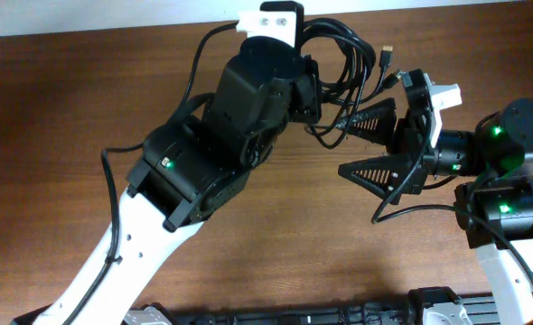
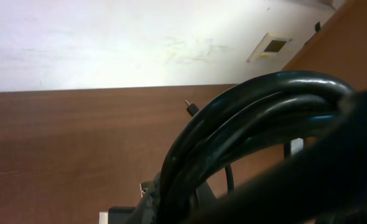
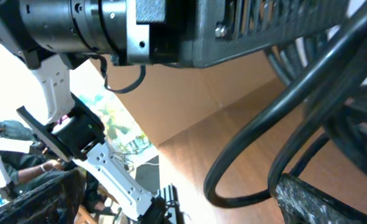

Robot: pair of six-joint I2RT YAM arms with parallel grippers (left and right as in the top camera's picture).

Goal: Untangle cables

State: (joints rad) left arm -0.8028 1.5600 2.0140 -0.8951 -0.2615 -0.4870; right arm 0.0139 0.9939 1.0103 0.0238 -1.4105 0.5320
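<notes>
overhead view: two arms meet near the far edge of a brown wooden table [image 1: 59, 99]. the left gripper [image 1: 313, 90] sits at the end of the bulky black left arm, which reaches from the near left toward the far centre; its fingertips are hidden under the wrist housing and the cables [image 1: 348, 63], so the overhead view alone does not show how they stand. the cables form a looped black bundle lying just beyond and to the right of that wrist, with a small plug end [image 1: 388, 52] sticking out on the right side of the bundle.

the right gripper [image 1: 372, 143] comes in from the right edge, its two triangular black fingers [image 1: 375, 171] spread wide apart, one toward the bundle and one nearer the camera side, with a loose strand running between them. nothing is clamped between these fingers.

left wrist view: several thick-looking strands of the cables [image 2: 252, 118] arch across the frame very close to the lens, over the table [image 2: 65, 149], with a pale wall behind. the left gripper's jaws read as closed together; whether a strand is pinched in them cannot be told, since the fingertips are blocked by the bundle.

right wrist view: cable loops [image 3: 258, 155] hang in front of the table surface, beside one ribbed finger [image 3: 320, 199] at the lower right; the left arm's housing [image 3: 109, 25] fills the top.
</notes>
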